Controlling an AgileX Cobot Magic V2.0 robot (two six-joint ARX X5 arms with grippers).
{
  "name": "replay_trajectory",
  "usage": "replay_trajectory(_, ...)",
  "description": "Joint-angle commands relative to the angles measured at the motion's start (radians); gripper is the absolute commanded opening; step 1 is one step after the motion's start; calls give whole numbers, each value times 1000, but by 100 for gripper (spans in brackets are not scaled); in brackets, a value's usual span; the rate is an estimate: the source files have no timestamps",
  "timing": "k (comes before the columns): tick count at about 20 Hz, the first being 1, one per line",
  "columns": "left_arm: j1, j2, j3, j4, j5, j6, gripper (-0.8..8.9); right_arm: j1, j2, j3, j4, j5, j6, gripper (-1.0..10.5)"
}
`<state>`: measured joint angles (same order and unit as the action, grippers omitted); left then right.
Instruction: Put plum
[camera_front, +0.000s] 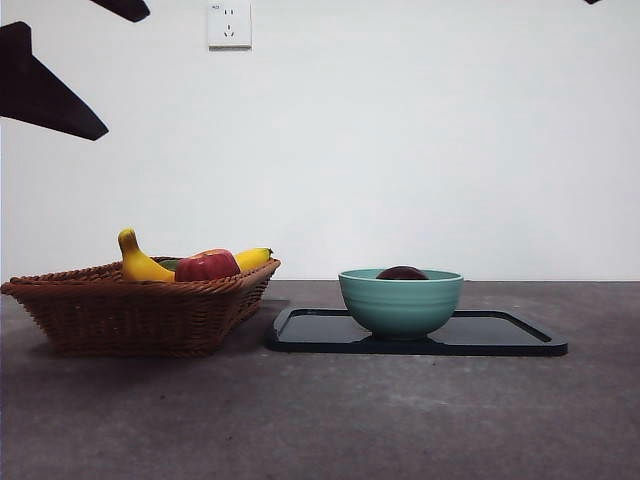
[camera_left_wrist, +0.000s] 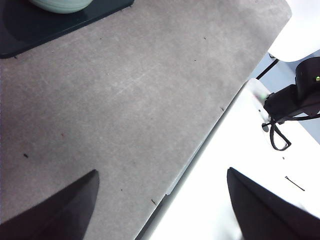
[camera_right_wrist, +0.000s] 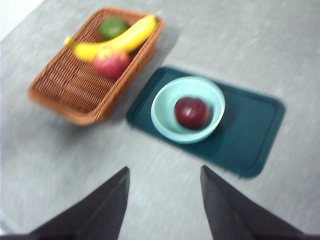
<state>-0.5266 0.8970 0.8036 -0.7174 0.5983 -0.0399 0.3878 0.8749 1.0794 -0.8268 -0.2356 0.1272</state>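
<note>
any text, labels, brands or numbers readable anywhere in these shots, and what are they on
Wall socket: a tiny grey mark sits at its top left corner, too small to read.
Plum, bowl, tray, basket, banana and apple: no text or label shows on any of them.
Black device beyond the table edge: only a small green light, no lettering visible.
So nothing can be read here.

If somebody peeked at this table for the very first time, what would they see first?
Probably the dark plum sitting inside the pale green bowl, which stands on the dark tray. Beside the tray is a wicker basket with a yellow banana, a red apple and something green inside.
</note>
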Motion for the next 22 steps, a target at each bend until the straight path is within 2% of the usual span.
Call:
replay_trajectory(1, -5, 6, 6, 6, 2, 1, 402, 30, -66, -74, 2, -14, -3, 226)
replay_trajectory(6, -5, 6, 6, 6, 2, 1, 403, 70, -233, -277, 3, -89, 26, 226)
replay_trajectory(9, -5, 6, 6, 6, 2, 1, 403, 74, -299, -356, 3, -90, 52, 226)
replay_trajectory(22, -5, 6, 6, 6, 2, -7, 402, 74, -322, -377, 12, -90, 56, 226)
